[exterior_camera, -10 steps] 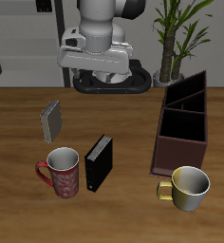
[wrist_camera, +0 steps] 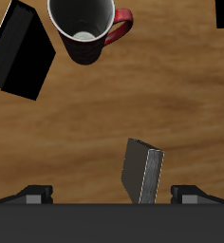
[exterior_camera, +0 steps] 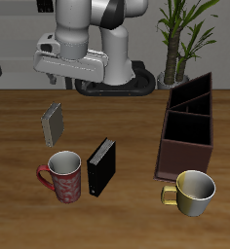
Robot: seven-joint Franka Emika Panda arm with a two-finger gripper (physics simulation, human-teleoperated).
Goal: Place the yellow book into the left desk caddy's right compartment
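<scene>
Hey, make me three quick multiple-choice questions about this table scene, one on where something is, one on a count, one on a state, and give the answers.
1. Where does the yellow book stand?
A. inside the desk caddy
B. on the table, behind the red mug
C. on top of the black book

2. How many mugs are on the table?
A. one
B. two
C. four

3. What is the state of the yellow book?
A. standing upright and free
B. held in the pincer
C. lying flat and open

Answers:
1 B, it stands on bare wood farther back than the red mug.
2 B, only the red mug and the cream mug show.
3 A, the wrist view shows it upright with nothing gripping it.
</scene>
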